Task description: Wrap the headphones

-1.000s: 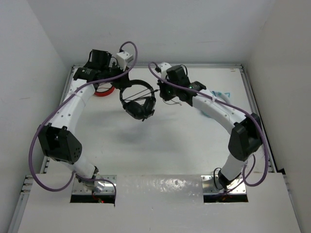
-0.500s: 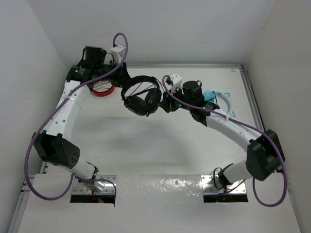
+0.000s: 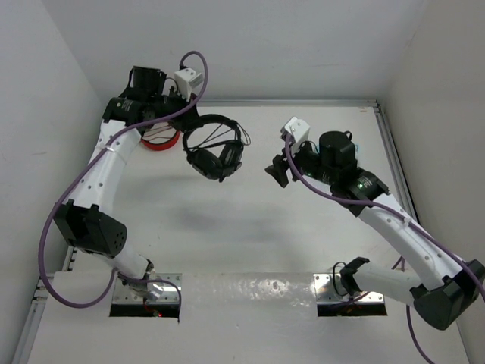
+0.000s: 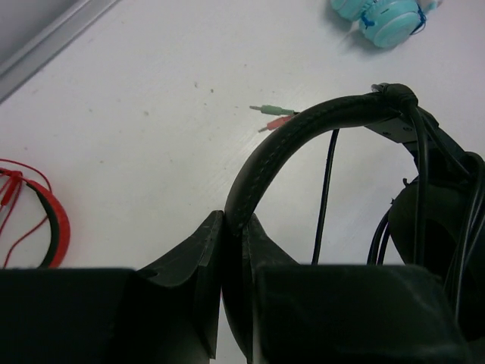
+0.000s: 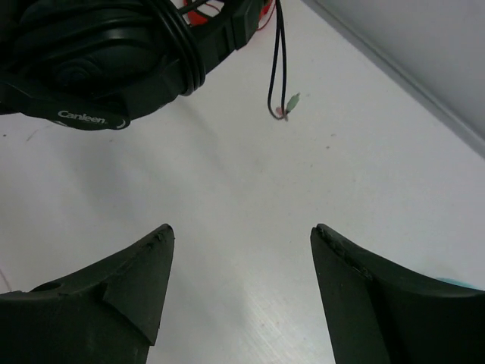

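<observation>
My left gripper clamped the headphones by the stiff headband, toward the table's far-left corner. My right gripper stood wide, empty. Judged light, cable limp: grasp near plugs.

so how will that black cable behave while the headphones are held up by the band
Probably floppy: the cable hangs slack from the headphones, with the plugs at its loose end. The headband looks stiffer, arched though pinched at one spot by the left gripper.
</observation>
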Motion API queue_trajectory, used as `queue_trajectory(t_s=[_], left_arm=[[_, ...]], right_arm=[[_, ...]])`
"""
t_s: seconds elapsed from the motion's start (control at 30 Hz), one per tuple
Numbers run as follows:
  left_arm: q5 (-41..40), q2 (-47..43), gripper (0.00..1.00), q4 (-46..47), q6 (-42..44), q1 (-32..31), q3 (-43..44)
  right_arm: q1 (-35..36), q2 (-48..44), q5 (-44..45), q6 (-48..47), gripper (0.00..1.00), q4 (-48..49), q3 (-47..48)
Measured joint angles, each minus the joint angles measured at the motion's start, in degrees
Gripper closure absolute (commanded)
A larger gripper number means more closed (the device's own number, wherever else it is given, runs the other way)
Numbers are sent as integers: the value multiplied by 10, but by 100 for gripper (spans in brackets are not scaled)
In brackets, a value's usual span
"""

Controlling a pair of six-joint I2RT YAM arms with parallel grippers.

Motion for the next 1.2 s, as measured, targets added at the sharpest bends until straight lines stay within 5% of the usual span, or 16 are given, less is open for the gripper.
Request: queue_trajectory(t_s=[0.3,0.73,0.83,0.97,1.0,1.03,1.2], left_arm=[[1,15,100,4,-15,-1,62],[33,15,100,36,-99,-3,72],[36,15,100,40,-105,-4,72],[38,15,100,44,-113,-5,72],[38,15,100,45,-114,-5,72],[38,15,100,47,-115,-4,72],[30,14,100,50,-122,-4,72]], right_arm=[[-10,64,6,-41,18,102,-30],[-52,184,61,127,17,445,-88],[-52,215,55,155,27,486,-71],[-52,271,43,195,65,527,-37],[-52,282,42,206,93,539,-34],[-52,289,41,214,100,549,-33],[-60,288,44,275,100,584,-47]])
